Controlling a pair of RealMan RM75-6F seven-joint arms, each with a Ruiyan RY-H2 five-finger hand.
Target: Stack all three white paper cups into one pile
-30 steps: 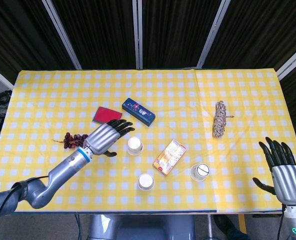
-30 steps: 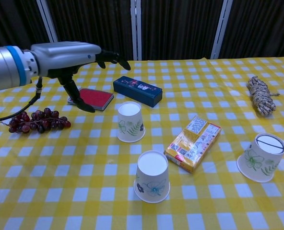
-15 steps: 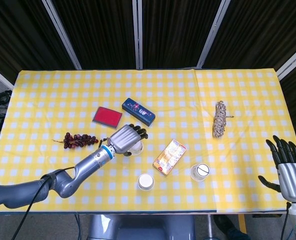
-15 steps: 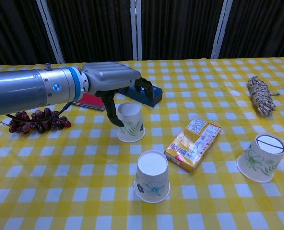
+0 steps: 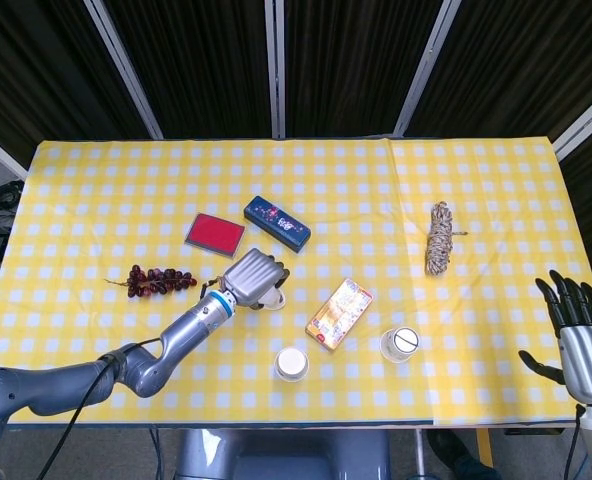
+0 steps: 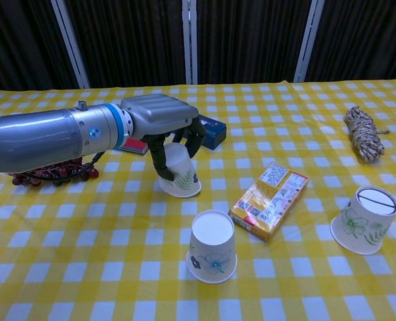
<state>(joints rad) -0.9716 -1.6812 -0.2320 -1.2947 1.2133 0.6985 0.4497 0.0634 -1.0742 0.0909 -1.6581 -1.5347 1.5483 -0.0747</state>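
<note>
Chest view: the left hand (image 6: 163, 120) is wrapped over an upside-down white paper cup (image 6: 180, 175), with dark fingers (image 6: 159, 159) curled down both sides of the cup wall, gripping it. The cup base is hidden under the palm; the rim looks to be at the yellow checked tablecloth (image 6: 84, 254), slightly tilted, though contact along the whole rim cannot be confirmed. Head view shows the same left hand (image 5: 253, 275) covering that cup (image 5: 273, 296), with the silver forearm running down-left to the table's near edge.

Just behind the hand lies a dark blue box (image 6: 211, 130), partly hidden by the fingers. A red case (image 5: 215, 233) sits to the left of the box, and a bunch of dark grapes (image 5: 156, 282) lies further left, largely masked by the forearm in chest view.

A second inverted cup (image 6: 213, 246) stands nearer the camera, apart from the gripped one. An orange snack packet (image 6: 269, 199) lies flat between this cup and the third cup (image 6: 362, 219), which leans toward the right with its base facing up and right.

A coil of rope (image 6: 362, 134) rests well apart at the far right.

Right hand (image 5: 584, 342): fingers spread, holding nothing, at the right table edge in head view only.
</note>
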